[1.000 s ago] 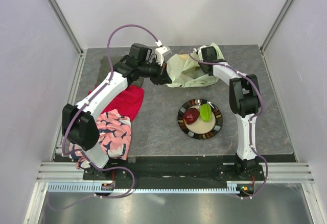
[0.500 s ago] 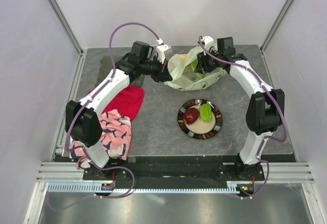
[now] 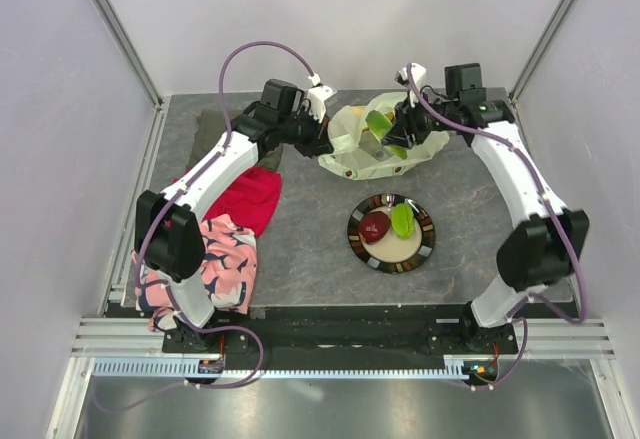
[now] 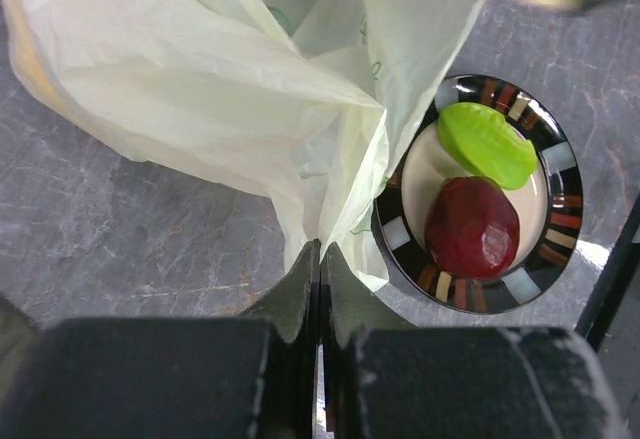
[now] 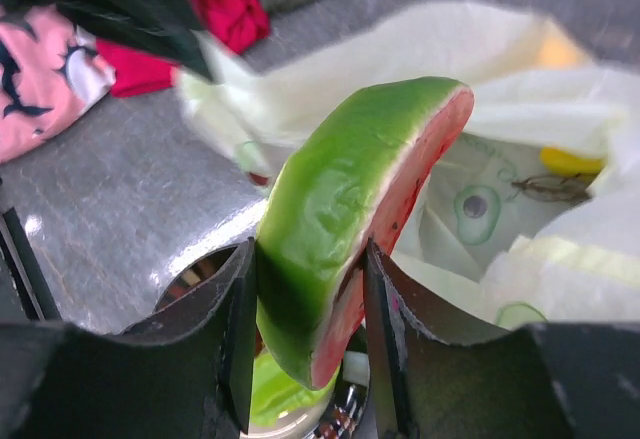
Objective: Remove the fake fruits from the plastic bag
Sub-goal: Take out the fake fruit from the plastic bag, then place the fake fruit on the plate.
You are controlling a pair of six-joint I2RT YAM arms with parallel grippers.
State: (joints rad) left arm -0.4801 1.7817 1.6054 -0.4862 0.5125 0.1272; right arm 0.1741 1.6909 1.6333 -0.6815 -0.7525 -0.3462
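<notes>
The pale-green plastic bag (image 3: 375,154) lies at the back middle of the table. My left gripper (image 3: 322,146) is shut on the bag's edge (image 4: 345,214) and holds it up. My right gripper (image 3: 390,131) is shut on the watermelon slice (image 5: 350,199), green rind and red flesh, lifted above the bag's mouth. A yellow fruit (image 5: 572,162) shows inside the bag. The dark red apple (image 3: 374,226) and the green piece (image 3: 402,220) lie on the round dark-rimmed plate (image 3: 423,249).
A red cloth (image 3: 245,199) and a pink patterned cloth (image 3: 222,264) lie at the left. Grey walls with metal posts close in the back and sides.
My right gripper has come up out of the bag with the watermelon slice in it. My left gripper still holds the bag's edge, shifted slightly.
</notes>
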